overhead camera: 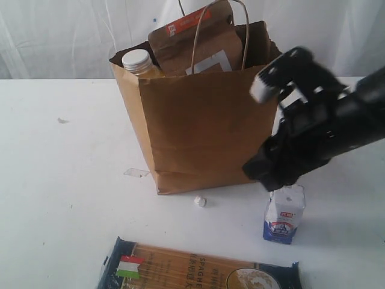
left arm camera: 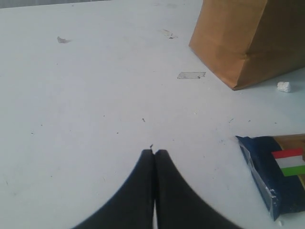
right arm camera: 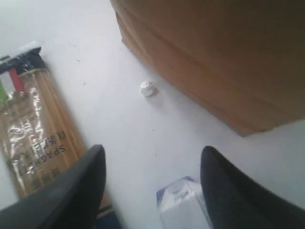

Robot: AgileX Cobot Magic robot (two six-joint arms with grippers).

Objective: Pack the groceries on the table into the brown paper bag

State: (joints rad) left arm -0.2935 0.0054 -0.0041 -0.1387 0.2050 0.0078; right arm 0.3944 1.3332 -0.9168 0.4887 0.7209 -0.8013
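Only the exterior view shows us the brown pouch [overhead camera: 192, 42] inside the brown paper bag [overhead camera: 204, 126]. Wrist views: right gripper [right arm camera: 152, 157] spread above the white-blue carton [right arm camera: 183, 205] near the bag; left gripper [left arm camera: 155, 152] pressed together.

A lab-style robot test setup: a bare white worktop [overhead camera: 60, 180], a white sheet [overhead camera: 60, 36] hung across the top of the frame, and a black robot arm [overhead camera: 337, 126] at right.

White draped cloth backdrop [overhead camera: 60, 36] w/ soft folds; bright, even light; white table [overhead camera: 54, 180] in front
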